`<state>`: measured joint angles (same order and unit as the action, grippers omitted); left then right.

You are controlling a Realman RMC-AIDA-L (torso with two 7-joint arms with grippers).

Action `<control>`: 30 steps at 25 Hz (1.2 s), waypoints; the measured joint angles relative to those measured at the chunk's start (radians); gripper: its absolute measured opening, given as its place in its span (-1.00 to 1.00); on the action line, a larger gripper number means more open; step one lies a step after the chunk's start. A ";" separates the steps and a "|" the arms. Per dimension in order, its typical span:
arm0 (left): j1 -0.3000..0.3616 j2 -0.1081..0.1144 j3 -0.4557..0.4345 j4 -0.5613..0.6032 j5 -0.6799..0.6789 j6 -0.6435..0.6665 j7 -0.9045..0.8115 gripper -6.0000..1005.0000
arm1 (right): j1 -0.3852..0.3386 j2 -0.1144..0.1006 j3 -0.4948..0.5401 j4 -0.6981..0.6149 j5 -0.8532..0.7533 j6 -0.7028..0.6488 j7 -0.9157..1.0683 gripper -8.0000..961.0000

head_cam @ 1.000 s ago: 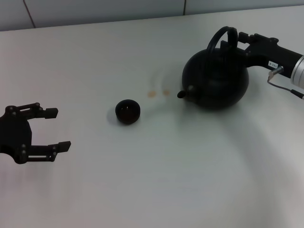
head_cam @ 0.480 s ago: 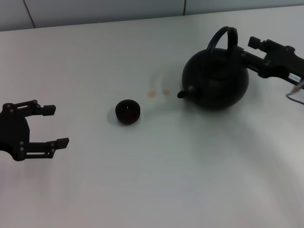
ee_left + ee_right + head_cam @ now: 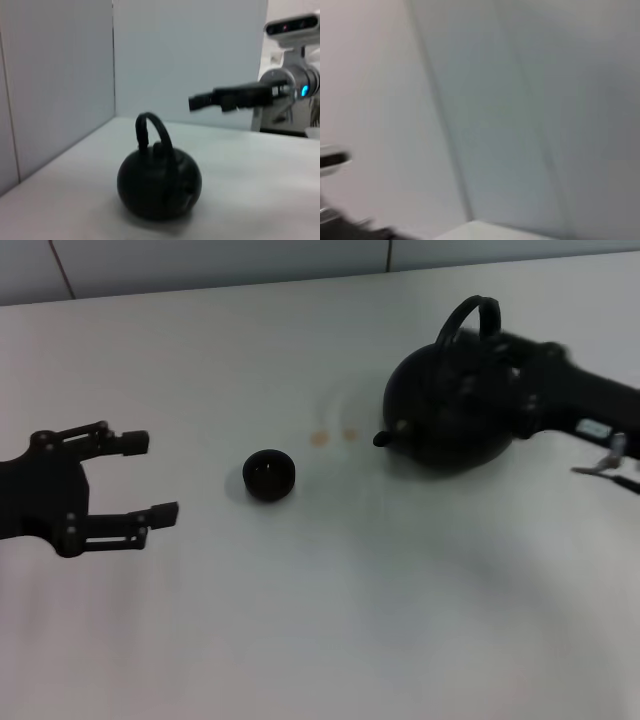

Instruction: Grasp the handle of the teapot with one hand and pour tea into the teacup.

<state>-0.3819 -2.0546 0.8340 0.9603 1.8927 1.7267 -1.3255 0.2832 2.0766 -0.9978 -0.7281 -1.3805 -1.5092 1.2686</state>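
the black teapot [image 3: 452, 415] sits upright on the white table [image 3: 330, 620], on the robot's right side; its round handle [image 3: 466, 322] stands up over the lid, so there is room for a gripper to close around it; its short spout [image 3: 384, 438] points toward the small dark teacup [image 3: 269, 475], which sits apart from it near the middle of the table; that lines the spout up for a pour toward the cup; two little brown spots [image 3: 334, 436] lie on the table between pot and cup.

the right gripper [image 3: 520, 370] hovers above and to the right of the teapot, not touching it; it is dark against the dark pot, so i cannot tell if it is open or closed, but it does not have the handle; the left wrist view shows the right arm reaching over the table above and beyond the pot.

the left gripper [image 3: 140, 480] hangs over the table on the robot's left side, well apart from the cup; its two fingers [image 3: 130, 442] are spread wide and hold nothing.

the pot sits flat, so no tea is pouring now; i cannot see if there is tea in the cup; this could be a time before a pour or after one.
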 joint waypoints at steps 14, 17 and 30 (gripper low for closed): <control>0.018 -0.008 -0.018 -0.025 -0.064 0.018 0.002 0.71 | 0.084 -0.001 -0.175 -0.016 -0.066 -0.005 -0.041 0.34; 0.020 -0.008 -0.016 -0.035 -0.065 0.021 0.002 0.71 | 0.086 -0.001 -0.184 -0.016 -0.074 -0.003 -0.042 0.34; 0.023 -0.007 -0.015 -0.076 -0.068 0.065 0.071 0.71 | 0.081 0.002 -0.185 -0.022 -0.155 -0.007 -0.033 0.34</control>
<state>-0.3591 -2.0615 0.8192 0.8848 1.8250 1.7922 -1.2549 0.3642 2.0784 -1.1827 -0.7497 -1.5359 -1.5158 1.2360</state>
